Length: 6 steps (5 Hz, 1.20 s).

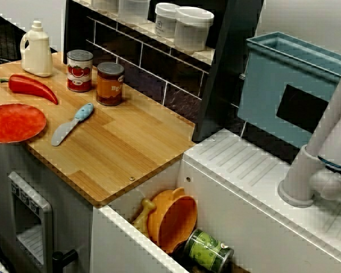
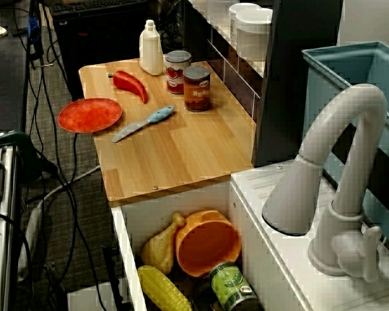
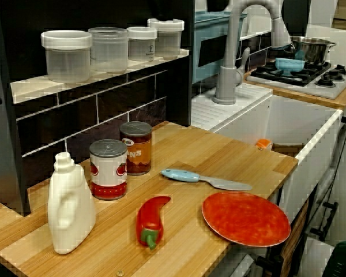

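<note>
Only the dark tips of the jaws show, at the top edge of the low desk-level view; they're released, and nothing shows as held. With only the tips in view, the bearing from jaws to knife [image 1: 73, 124] can't be read, only the knife's own pose. It lies flat on the wooden desk [image 1: 119, 148], roughly mid-desk, with its long axis on a diagonal: blue handle toward the tiled back wall and the cans, grey blade toward the desk's front edge. The blade tip is just beside the rim of the red plate [image 1: 11, 122] with a gap, not touching; the low desk-level view shows the same gap. The plate overhangs the front edge a little. The handle end is near the orange-labelled can [image 1: 109, 83] but apart from it. The tomato can [image 1: 79, 70] stands just beside that one, both upright. The red pepper [image 1: 31, 86] lies flat between the plate and the cans, stem toward the white bottle [image 1: 37, 50], which stands upright at the back corner. In the sink [image 2: 175, 201] next to the desk: an orange bowl [image 2: 207, 243] tipped on its side, a drumstick [image 2: 161, 246] against it, corn [image 2: 163, 290] and a green can [image 2: 232, 288] lying down. The faucet [image 2: 343, 168] arcs over the sink side. Clear jars [image 3: 86, 55] stand on the shelf above the cans.
</note>
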Each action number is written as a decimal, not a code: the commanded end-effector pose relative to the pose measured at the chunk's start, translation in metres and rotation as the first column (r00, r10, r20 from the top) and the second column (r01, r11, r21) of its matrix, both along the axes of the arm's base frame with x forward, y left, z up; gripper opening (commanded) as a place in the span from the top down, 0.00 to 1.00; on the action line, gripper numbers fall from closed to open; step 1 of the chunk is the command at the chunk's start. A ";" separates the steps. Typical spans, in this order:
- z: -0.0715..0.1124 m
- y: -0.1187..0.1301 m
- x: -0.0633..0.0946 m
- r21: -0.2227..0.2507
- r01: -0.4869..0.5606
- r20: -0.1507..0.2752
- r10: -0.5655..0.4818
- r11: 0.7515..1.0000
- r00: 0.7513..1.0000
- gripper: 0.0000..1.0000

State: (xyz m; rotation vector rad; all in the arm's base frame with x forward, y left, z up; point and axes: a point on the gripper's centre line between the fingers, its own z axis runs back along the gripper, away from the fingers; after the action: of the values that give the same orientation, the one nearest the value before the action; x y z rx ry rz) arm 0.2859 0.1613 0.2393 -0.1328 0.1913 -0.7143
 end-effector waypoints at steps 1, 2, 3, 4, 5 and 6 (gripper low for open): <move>-0.003 0.044 0.011 -0.009 -0.047 0.016 0.047 0.999 0.999 0.00; -0.017 0.054 0.018 0.001 -0.091 0.034 0.090 0.996 0.995 0.00; -0.023 0.057 0.015 0.021 -0.106 0.063 0.104 0.994 0.993 0.00; -0.021 0.058 0.004 0.033 -0.114 0.093 0.110 0.993 0.990 0.00; -0.017 0.060 -0.009 0.040 -0.171 0.174 0.162 0.984 0.971 0.00; -0.016 0.061 -0.018 0.048 -0.197 0.197 0.184 0.979 0.963 0.00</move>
State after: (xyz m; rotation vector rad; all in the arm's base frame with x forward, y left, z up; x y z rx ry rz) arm 0.2682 0.2310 0.2017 -0.0786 0.0555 -0.5225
